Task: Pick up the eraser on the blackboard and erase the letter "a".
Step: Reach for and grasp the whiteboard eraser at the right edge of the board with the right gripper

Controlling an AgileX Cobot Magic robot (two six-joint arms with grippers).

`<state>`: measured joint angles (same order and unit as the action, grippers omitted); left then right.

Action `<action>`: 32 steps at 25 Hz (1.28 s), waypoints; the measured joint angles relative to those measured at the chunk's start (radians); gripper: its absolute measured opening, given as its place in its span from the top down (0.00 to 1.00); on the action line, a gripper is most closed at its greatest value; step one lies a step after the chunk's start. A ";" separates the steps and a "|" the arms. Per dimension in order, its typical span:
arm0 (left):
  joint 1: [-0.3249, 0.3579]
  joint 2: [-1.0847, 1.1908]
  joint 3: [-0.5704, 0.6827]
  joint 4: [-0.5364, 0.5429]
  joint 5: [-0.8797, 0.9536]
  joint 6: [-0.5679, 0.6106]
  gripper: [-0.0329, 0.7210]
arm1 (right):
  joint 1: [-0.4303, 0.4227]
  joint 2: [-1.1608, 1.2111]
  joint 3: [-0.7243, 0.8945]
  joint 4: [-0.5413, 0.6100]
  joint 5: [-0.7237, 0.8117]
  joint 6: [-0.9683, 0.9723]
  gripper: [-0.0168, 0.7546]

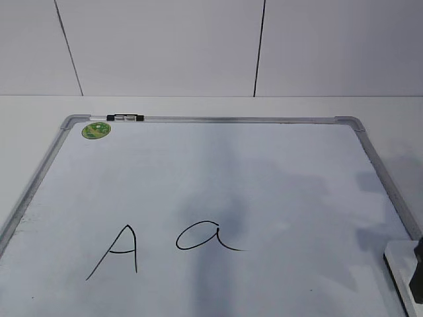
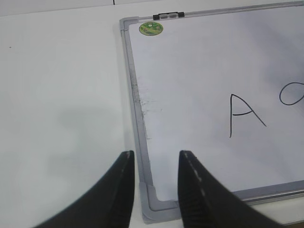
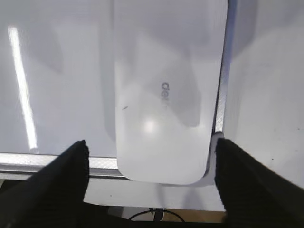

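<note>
Left gripper (image 2: 154, 164) idles open and empty over the blackboard (image 1: 218, 119) corner. Letter "a" (image 1: 208, 236) sits mid-board, beside the capital "A" (image 1: 115, 252). Right gripper (image 3: 151, 156) straddles the eraser (image 3: 166, 90) at the right edge, jaws wide, nothing gripped (risk: a sloppy swipe takes the wrong letter).

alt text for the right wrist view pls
The open right gripper hangs over the white eraser, one black finger on each side and neither touching it. The eraser lies at a corner of the blackboard, along its silver frame, faint grey lettering on top.
</note>
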<state>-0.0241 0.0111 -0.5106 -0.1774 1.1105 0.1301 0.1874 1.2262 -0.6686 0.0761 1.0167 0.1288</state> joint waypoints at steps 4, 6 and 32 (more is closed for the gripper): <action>0.000 0.000 0.000 0.000 0.000 0.000 0.64 | 0.000 0.000 0.000 -0.020 -0.028 0.006 0.13; 0.000 0.000 0.000 0.000 0.000 0.000 0.64 | 0.000 0.000 0.000 -0.036 -0.034 0.006 0.13; 0.000 0.000 0.000 -0.001 0.000 0.000 0.65 | 0.000 0.004 0.000 -0.021 -0.086 0.041 0.11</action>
<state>-0.0241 0.0111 -0.5106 -0.1782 1.1105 0.1301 0.1874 1.2299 -0.6686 0.0548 0.9308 0.1694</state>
